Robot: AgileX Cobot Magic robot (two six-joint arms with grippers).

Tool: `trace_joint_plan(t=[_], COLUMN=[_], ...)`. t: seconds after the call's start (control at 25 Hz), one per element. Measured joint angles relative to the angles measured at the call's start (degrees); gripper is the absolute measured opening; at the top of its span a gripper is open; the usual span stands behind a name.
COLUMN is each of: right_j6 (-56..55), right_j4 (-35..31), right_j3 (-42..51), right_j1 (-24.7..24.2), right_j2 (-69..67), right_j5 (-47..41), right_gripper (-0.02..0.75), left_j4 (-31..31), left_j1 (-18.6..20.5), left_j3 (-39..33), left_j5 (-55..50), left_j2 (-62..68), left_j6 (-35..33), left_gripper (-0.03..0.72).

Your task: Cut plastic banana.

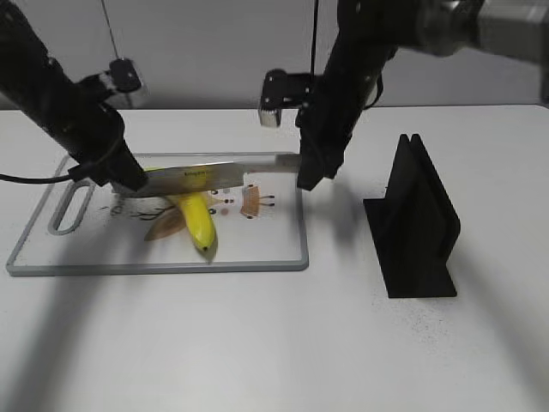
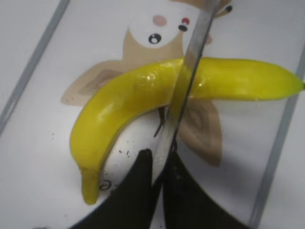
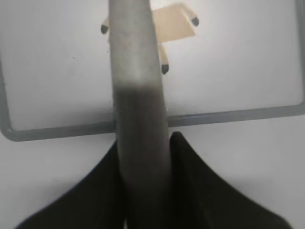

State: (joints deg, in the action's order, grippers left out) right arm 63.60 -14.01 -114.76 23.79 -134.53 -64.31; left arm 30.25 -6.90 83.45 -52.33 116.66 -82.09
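Holding the knife (image 1: pixel 214 176) at both ends, the two claws keep the blade level across the banana (image 1: pixel 199 219). The right claw (image 1: pixel 310 176) is pinched on the handle end; its wrist view shows the grey handle (image 3: pixel 139 119) running straight out between the pressed fingers (image 3: pixel 200 191). The left claw (image 1: pixel 120 184) is clamped on the blade tip, its dark fingers (image 2: pixel 136 191) closed on the steel.

Directly ahead of the left claw, the blade edge lies across the banana near its middle, touching the skin. The banana rests on the cutting board (image 1: pixel 283 257), between the two claws and below the blade.

To cut well, both claws should probably descend together so the blade stays level and square to the fruit. Uneven pressure is likely to roll the curved banana sideways or tilt the blade.

Beyond the right claw, on its outer side, a black knife stand (image 1: pixel 416 223) sits on the white worktop (image 1: pixel 257 343), well apart from the board. Nothing stands in the way of the downward stroke.
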Motion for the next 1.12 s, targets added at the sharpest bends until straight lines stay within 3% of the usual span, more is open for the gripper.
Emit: trace_joint_plan(t=[0.56,0.8,1.12], right_j6=[-4.1,-4.0,-3.1], right_j4=[3.2,4.4,4.6], right_j3=[-2.2,-9.2,-15.1], right_j1=[0.3,0.5,0.7], right_j2=[-5.2,-5.0,-2.8], right_j5=[-1.2,-6.4,-6.6], right_gripper=[0.207,0.219,0.235], left_j4=[-2.2,-3.0,-5.7], left_j1=[-2.8,-3.4,-3.5], left_j3=[-1.2,-2.1,-1.9], left_j5=[3.4,2.9,2.4], left_j2=[1.4,-0.2,-6.2], left_j6=[0.1,1.5,2.4], left_gripper=[0.042,0.032,0.014])
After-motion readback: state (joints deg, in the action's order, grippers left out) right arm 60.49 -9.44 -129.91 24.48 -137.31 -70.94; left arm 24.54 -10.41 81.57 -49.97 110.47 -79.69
